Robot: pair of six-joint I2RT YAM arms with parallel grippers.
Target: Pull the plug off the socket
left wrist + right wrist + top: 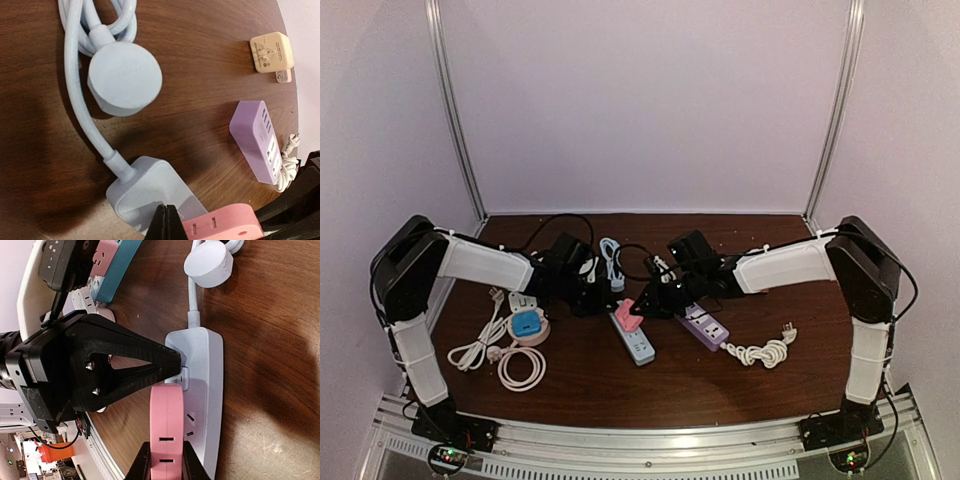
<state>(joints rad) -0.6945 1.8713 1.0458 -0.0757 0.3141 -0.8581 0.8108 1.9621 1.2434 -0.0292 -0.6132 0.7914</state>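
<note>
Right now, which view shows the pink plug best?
Right wrist: the plug is close up, on the strip, held by the right gripper. Left wrist catches only part at the frame's bottom; top external shows a small pink patch.

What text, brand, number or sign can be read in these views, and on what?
Nothing reads clearly.
On the round pale-blue plug: a faint embossed mark, too faint to read.
On the beige adapter: small print on its face, too small to read.
On the pink plug: slots only, no text visible.
On the green sign in the right wrist view's background: too small to read.
</note>
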